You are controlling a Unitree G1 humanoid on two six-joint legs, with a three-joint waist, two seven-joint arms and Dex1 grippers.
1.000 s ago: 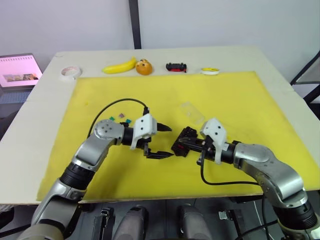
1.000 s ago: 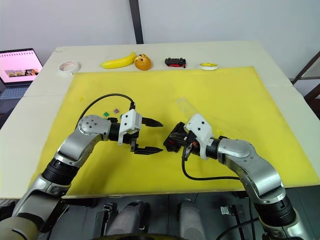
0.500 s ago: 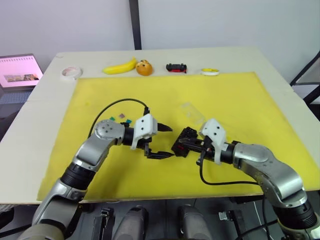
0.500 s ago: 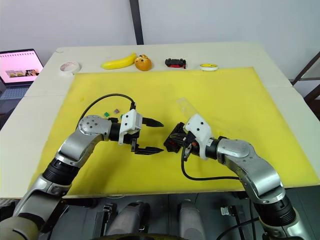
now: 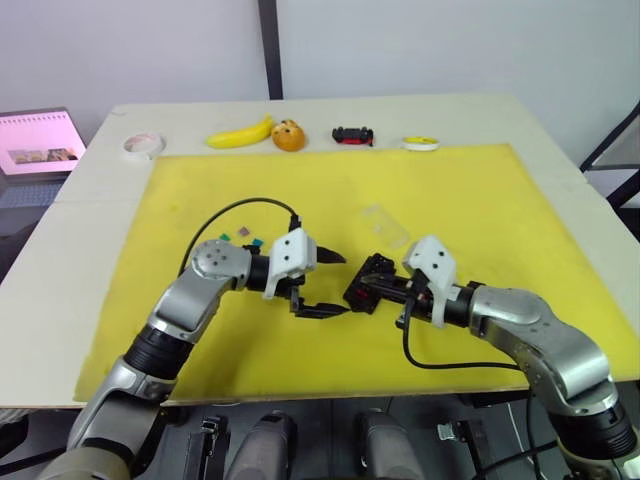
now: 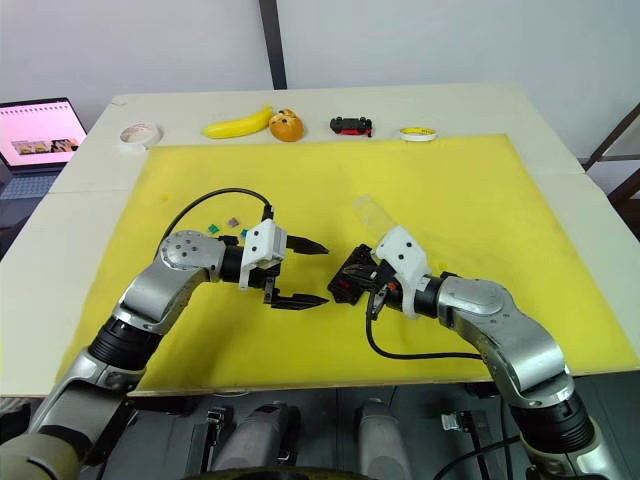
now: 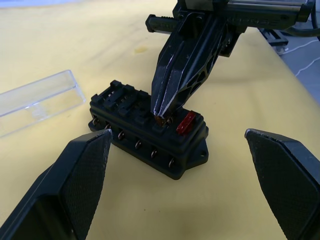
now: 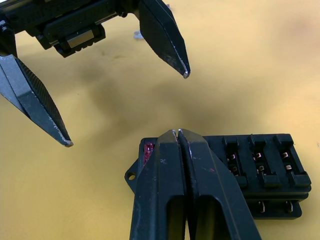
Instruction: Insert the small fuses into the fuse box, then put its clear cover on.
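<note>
Black fingertips pressed together on the fuse box

Our right gripper (image 7: 162,117), fingers closed, pokes a slot beside one seated red fuse (image 7: 186,122) in the fuse box (image 7: 150,127). Our left gripper (image 6: 304,272) hangs open alongside; loose fuses (image 6: 225,228) and clear cover (image 7: 37,100) wait beyond.

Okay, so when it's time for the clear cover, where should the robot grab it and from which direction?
Probably across its two long sides, coming down from above. The clear cover lies flat on the yellow mat just beyond the fuse box, apart from it. It's a long, narrow shell, so the short width should fit between open jaws, and the mat blocks any approach from underneath.
</note>
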